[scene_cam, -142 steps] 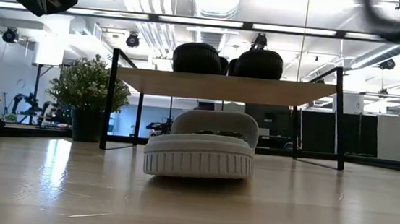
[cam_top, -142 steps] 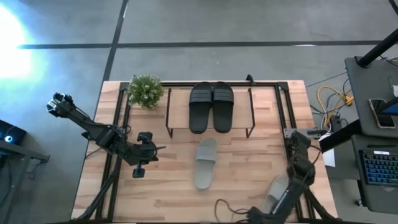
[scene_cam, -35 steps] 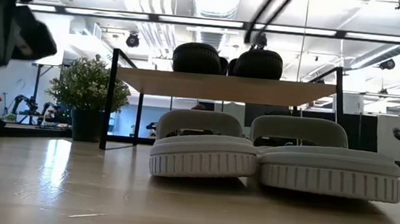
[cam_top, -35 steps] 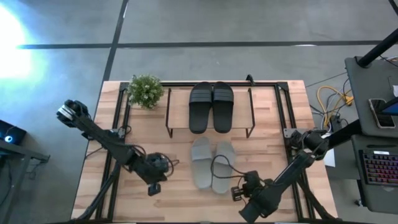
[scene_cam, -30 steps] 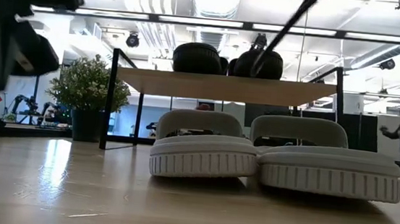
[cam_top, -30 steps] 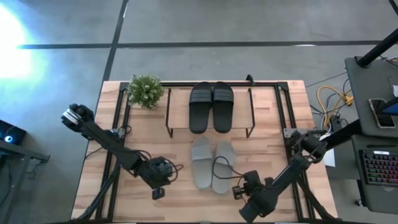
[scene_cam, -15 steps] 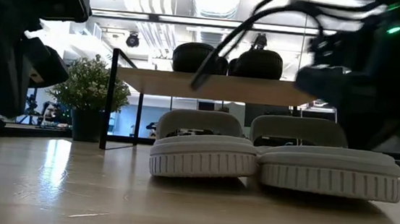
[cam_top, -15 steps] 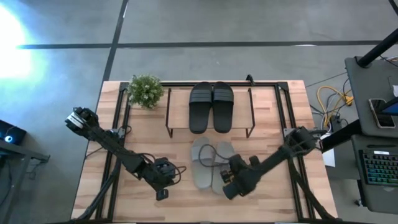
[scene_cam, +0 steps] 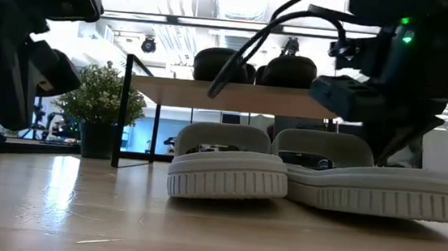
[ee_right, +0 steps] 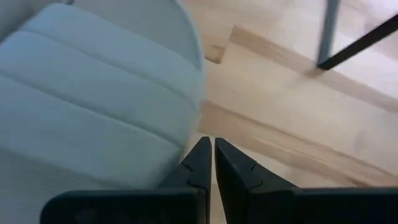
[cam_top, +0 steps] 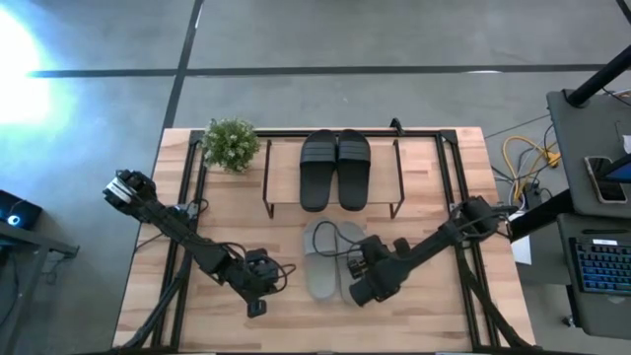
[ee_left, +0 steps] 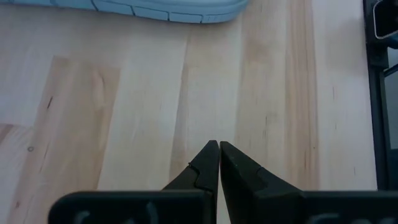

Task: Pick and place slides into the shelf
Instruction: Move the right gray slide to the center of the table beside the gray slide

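While the black slides (cam_top: 335,170) sit side by side on the shelf (cam_top: 331,179) at the table's far edge, the grey-green slides (scene_cam: 309,180) lie together on the wooden tabletop (cam_top: 414,182) just in front of it. Right gripper (ee_right: 213,152) is pinched closed, tips against the right grey slide's (ee_right: 93,106) strap edge. Left gripper (ee_left: 219,155) is closed too, over bare wood near-left of the pair. Potted plant (cam_top: 231,144) at far-left corner. Grey concrete floor (cam_top: 345,39) beyond the table; low view shows a bright workshop with ceiling ducts behind.
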Tool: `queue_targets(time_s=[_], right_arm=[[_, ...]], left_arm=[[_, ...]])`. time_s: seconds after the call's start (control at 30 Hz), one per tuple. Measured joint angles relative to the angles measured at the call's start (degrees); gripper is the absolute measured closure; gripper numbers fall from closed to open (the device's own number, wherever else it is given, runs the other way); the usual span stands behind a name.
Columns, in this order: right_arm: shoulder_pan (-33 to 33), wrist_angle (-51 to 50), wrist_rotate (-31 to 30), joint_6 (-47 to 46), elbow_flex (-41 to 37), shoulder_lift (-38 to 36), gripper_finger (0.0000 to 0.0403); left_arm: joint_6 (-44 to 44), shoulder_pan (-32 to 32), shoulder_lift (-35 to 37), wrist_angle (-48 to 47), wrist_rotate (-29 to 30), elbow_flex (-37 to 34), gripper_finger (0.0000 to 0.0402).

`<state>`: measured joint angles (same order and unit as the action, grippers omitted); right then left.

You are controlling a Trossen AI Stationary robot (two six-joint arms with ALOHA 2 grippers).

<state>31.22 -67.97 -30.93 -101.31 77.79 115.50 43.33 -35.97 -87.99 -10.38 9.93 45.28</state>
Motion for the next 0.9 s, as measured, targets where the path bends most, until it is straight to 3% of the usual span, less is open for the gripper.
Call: queue_targets(time_s=[0.13,0.23,0.33,0.47,0.63,0.9], right_arm=[[2.86,-8.06,2.44,-5.44,1.48,-0.94,0.0390],[5.21,-10.47,7.98,-8.08,2.15,-2.46,0.0390],[7.27,-7.07,16.50,-9.51,2.51,-3.92,0.0390],[9.69,6.94,23.88,-12.75,2.53,-4.65,0.0390],[11.20,24.20,22.82,-17.12,2.55,-3.29,0.0390],[9.94,28.52,21.89,-17.73,2.48,1.06,0.0390]], left_arm=[[-1.63,0.00,0.02,0.05,0.00,0.00,0.0402],[-1.99,0.00,0.02,0.10,0.00,-0.07,0.0402],[-2.09,0.00,0.02,0.11,-0.19,-0.11,0.0402],[-5.68,0.00,0.04,3.06,-3.63,-0.27,0.0402],[-6.60,-0.02,0.07,4.32,-4.96,-0.46,0.0402],[-6.62,0.00,0.07,4.32,-4.98,-0.52,0.0402]])
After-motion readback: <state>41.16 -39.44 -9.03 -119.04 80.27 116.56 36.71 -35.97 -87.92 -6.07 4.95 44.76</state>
